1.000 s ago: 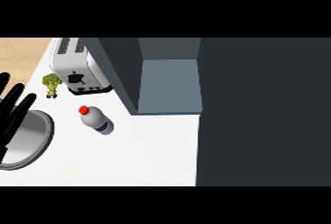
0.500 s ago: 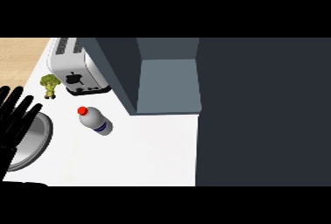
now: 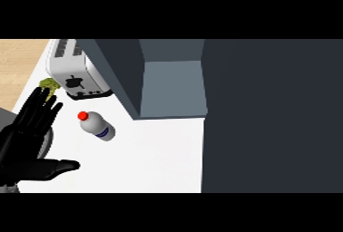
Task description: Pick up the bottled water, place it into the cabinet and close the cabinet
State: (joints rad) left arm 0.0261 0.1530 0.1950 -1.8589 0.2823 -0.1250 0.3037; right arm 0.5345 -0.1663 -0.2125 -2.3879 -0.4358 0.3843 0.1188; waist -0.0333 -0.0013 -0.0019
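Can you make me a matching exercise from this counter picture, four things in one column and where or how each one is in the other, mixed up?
Things:
1. bottled water
2. toaster
3. cabinet
4. left hand

Descriptions:
A. open, its inside showing
B. standing upright on the white counter, red cap on
C. at the view's left edge, fingers straight, holding nothing
D. standing at the counter's far left, behind the bottle

Pairs: 1-B, 2-D, 3-A, 4-C
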